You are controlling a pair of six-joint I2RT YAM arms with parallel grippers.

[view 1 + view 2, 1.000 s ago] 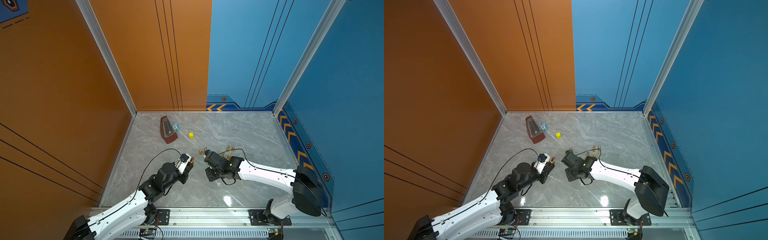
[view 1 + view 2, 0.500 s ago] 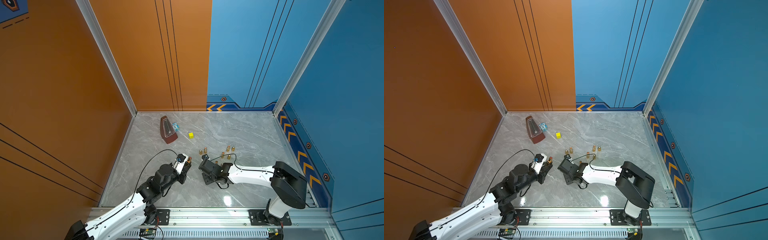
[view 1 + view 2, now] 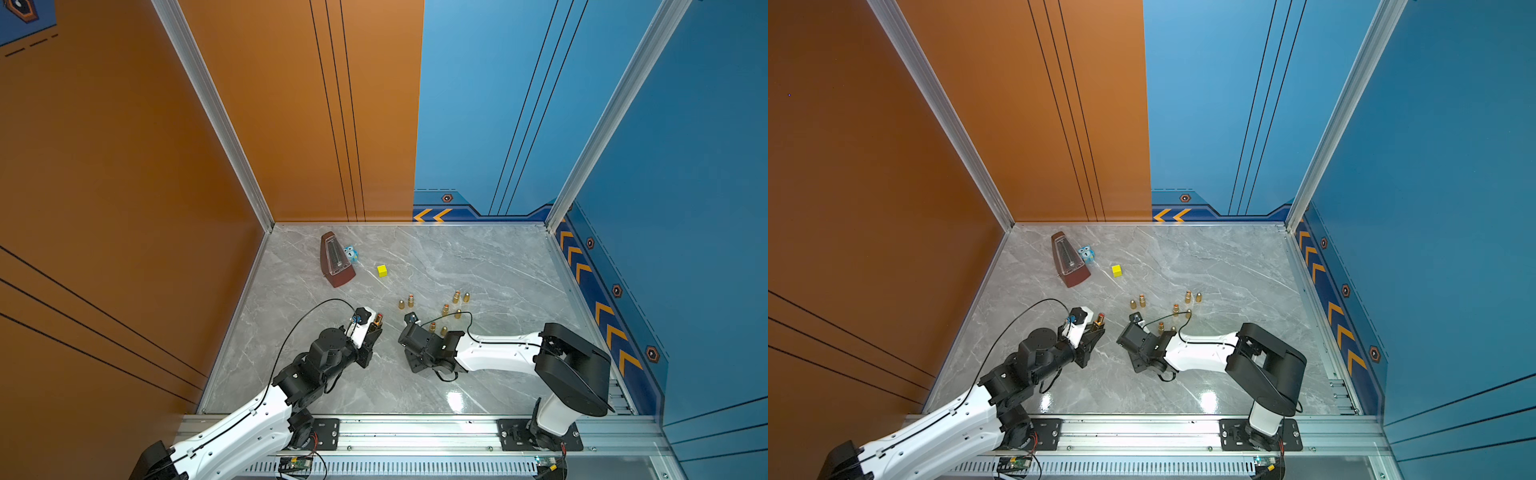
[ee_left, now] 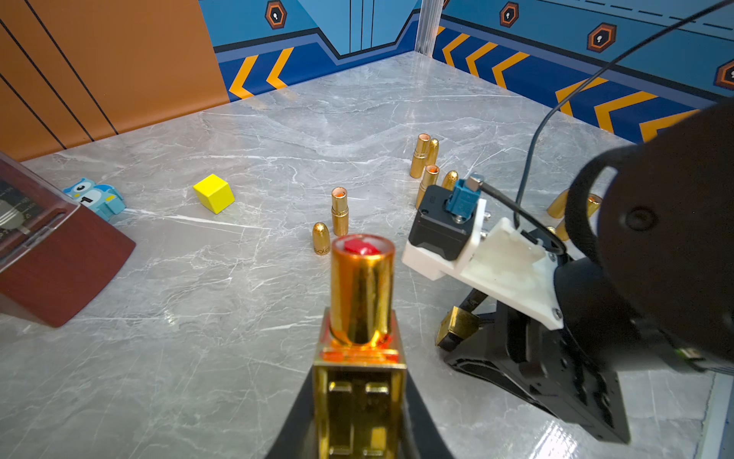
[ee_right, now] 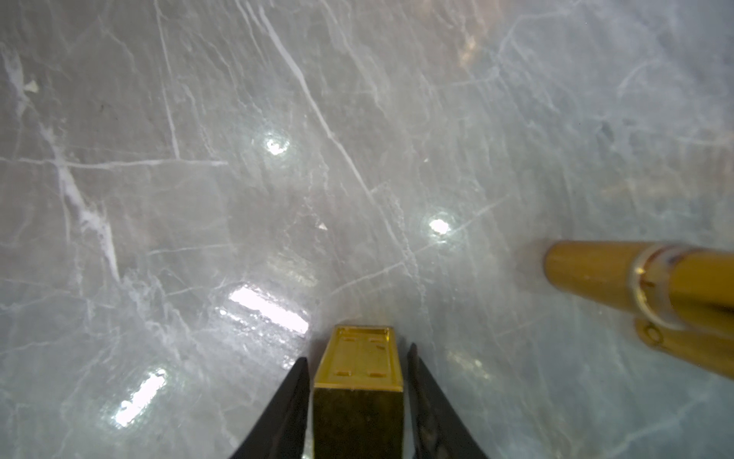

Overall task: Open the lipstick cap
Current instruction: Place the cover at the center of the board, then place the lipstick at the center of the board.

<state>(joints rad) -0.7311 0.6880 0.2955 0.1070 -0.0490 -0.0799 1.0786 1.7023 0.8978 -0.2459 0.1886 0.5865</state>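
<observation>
Cap (image 5: 359,357) is already off, so this looks basically done. Left gripper (image 4: 359,397) is clamped on the square gold base of the lipstick (image 4: 361,294), holding it up over the near middle of the table (image 3: 478,266), red tip exposed, I'd guess as the anchor for the pull. Right gripper (image 5: 359,353) is released, fingers (image 5: 286,397) just off either side of the cap, low by the table just right of the lipstick, probably parking it clear of the small gold tubes (image 3: 456,296) further back

Upright gold lipstick tubes (image 3: 456,296) crowd the worktop (image 3: 498,257) beside and beyond the right gripper (image 5: 359,351), barring passage there. A metronome (image 3: 336,262), owl toy (image 3: 351,252) and yellow cube (image 3: 382,270) stand near the far left corner; bare marble lies open far right.
</observation>
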